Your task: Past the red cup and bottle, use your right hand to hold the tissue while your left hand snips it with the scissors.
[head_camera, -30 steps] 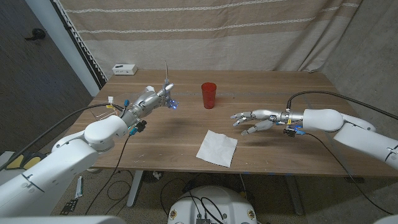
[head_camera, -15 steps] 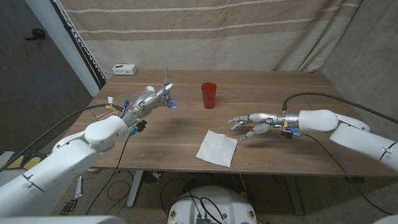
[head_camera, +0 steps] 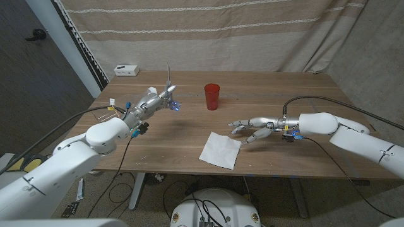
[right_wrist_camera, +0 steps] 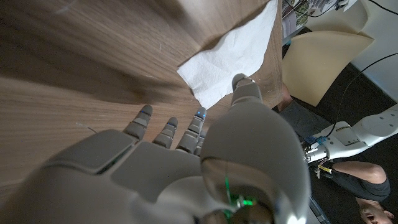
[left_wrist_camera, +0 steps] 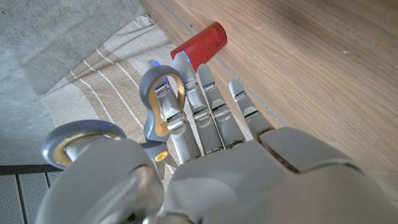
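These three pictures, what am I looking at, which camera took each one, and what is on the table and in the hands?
This is a two-armed robot at a wooden table. One picture comes from a camera on its head, looking down; the other two come from cameras on each wrist, looking along the palm of that hand. On the table stand a red plastic cup and a small white box, and a white paper tissue lies flat. The left hand holds grey-handled scissors, blades pointing up. The right hand holds nothing, its fingers spread just beside the tissue.

Tissue point(head_camera: 220, 150) near table's point(head_camera: 297, 88) front edge, cup point(head_camera: 212, 96) behind it
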Controlling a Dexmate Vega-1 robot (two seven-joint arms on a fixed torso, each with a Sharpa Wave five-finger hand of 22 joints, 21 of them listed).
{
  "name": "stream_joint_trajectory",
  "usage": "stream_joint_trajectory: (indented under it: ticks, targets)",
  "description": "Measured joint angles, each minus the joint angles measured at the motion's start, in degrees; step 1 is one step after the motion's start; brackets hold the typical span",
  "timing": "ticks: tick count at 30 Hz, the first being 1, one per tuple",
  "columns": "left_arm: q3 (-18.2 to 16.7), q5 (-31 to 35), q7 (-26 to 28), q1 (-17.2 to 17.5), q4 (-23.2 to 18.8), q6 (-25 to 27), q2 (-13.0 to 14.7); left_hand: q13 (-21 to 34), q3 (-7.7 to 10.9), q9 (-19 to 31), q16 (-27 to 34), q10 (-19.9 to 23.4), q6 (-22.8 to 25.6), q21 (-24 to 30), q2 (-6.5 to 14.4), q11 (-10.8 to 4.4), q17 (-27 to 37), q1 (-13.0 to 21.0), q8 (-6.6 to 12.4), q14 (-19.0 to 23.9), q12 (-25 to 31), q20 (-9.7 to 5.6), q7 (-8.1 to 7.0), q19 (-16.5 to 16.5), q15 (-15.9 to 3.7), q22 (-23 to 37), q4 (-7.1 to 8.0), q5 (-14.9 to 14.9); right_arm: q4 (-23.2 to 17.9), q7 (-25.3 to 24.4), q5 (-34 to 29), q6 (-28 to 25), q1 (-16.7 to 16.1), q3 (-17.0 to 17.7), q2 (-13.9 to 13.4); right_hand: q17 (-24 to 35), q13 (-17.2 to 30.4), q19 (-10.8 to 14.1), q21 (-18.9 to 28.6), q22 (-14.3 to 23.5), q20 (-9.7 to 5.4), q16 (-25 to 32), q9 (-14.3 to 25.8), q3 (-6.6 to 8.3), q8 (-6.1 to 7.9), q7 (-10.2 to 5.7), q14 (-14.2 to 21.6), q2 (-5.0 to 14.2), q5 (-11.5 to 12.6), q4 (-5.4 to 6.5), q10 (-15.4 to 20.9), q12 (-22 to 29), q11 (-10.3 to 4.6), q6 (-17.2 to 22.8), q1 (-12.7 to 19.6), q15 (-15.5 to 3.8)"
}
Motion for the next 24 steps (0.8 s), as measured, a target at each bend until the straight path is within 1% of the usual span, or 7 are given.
stream_joint_trajectory:
  ticks: [5,6,9,15,17,18,24]
  targets:
    - [-0.2,-0.02,0.0,0.16,-0.08,0.02,0.07,0.0,0.0,0.0,0.0,0.0,0.0,0.0,-0.23,0.0,-0.14,0.23,0.01,0.4,0.0,-0.05,0.0,0.05,-0.09,0.0,0.0,0.01,0.15,-0.56,-0.2,0.2,-0.07,-0.24,0.36,0.0,0.04,0.02,0.0,0.0,-0.02,0.0,0.0,-0.25,0.42,-0.04,0.0,-0.24,0.0,0.25,0.0,0.26,0.0,0.04,-0.25,0.0]
    - [-0.26,-0.02,0.0,0.24,-0.12,0.02,0.11,0.0,0.0,0.0,0.0,0.0,0.0,0.0,-0.23,0.0,-0.14,0.23,0.01,0.63,0.0,-0.22,0.0,0.22,-0.19,0.0,0.0,0.01,0.18,-0.87,-0.31,0.31,-0.25,-0.29,0.48,0.0,0.09,0.26,0.0,0.0,-0.25,0.18,0.0,-0.31,0.68,-0.67,0.02,-0.45,0.0,0.31,0.02,0.53,-0.01,0.68,-0.45,-0.02]
    - [-0.39,-0.01,0.01,0.35,-0.23,0.02,0.17,0.0,0.0,0.0,0.0,0.01,0.0,0.0,-0.23,0.01,-0.14,0.23,0.02,0.83,0.21,-0.32,0.0,0.31,-0.4,0.0,0.0,0.01,0.38,-1.43,-0.45,0.41,-0.51,-0.33,0.67,0.0,0.14,0.44,0.0,0.0,-0.43,0.35,0.0,-0.55,0.9,-1.48,0.45,-0.68,0.0,0.55,0.37,0.7,-0.3,1.48,-0.68,0.0]
    - [-0.61,0.04,0.01,0.53,-0.44,0.02,0.24,0.0,0.0,0.0,0.0,0.01,0.0,0.0,0.01,0.01,-0.14,0.45,-0.05,0.83,0.23,-0.32,0.0,0.31,-0.4,0.0,0.0,0.01,0.52,-1.89,-0.4,0.57,-0.64,-0.37,0.76,0.0,0.14,0.43,0.0,0.0,-0.43,0.35,0.0,-0.55,0.9,-1.65,0.44,-0.91,-0.39,0.55,0.56,1.12,-0.11,1.66,-0.91,0.0]
    - [-0.64,0.04,0.01,0.55,-0.48,0.02,0.26,0.0,0.0,0.0,0.0,0.02,0.0,0.0,0.01,0.02,-0.14,0.45,-0.22,0.83,0.23,-0.32,0.0,0.31,-0.4,0.0,0.0,0.01,0.52,-1.85,-0.24,0.68,-0.64,-0.37,0.76,0.0,0.14,0.43,0.0,0.01,-0.42,0.34,0.0,-0.79,0.9,-1.65,0.44,-0.9,-0.39,0.79,0.56,1.12,-0.11,1.65,-0.91,0.0]
    - [-0.67,0.2,0.01,0.55,-0.5,0.0,0.27,0.0,0.0,0.0,0.0,0.02,0.0,0.0,0.01,0.02,-0.14,0.45,-0.22,0.82,0.23,-0.32,0.0,0.31,-0.4,0.0,0.0,0.01,1.3,-1.78,-0.13,0.74,-0.81,-0.82,1.37,0.01,0.14,0.43,0.0,0.01,-0.42,0.35,-0.11,-0.79,0.9,-1.65,0.44,-0.9,-0.39,0.79,0.56,1.12,-0.11,1.65,-0.91,0.0]
    - [-0.81,0.32,0.01,0.56,-0.66,0.0,0.28,0.01,0.0,0.01,0.0,0.07,0.0,-0.22,0.01,0.07,-0.14,0.45,-0.23,0.82,0.48,-0.31,0.0,0.31,-0.4,0.0,0.0,0.01,1.79,-1.45,0.12,0.95,-0.67,-1.28,1.93,0.01,-0.02,0.42,-0.01,0.0,-0.42,0.35,-0.31,-0.79,0.9,-1.32,0.44,-0.9,-0.39,0.79,0.33,1.12,-0.33,1.33,-0.9,0.0]
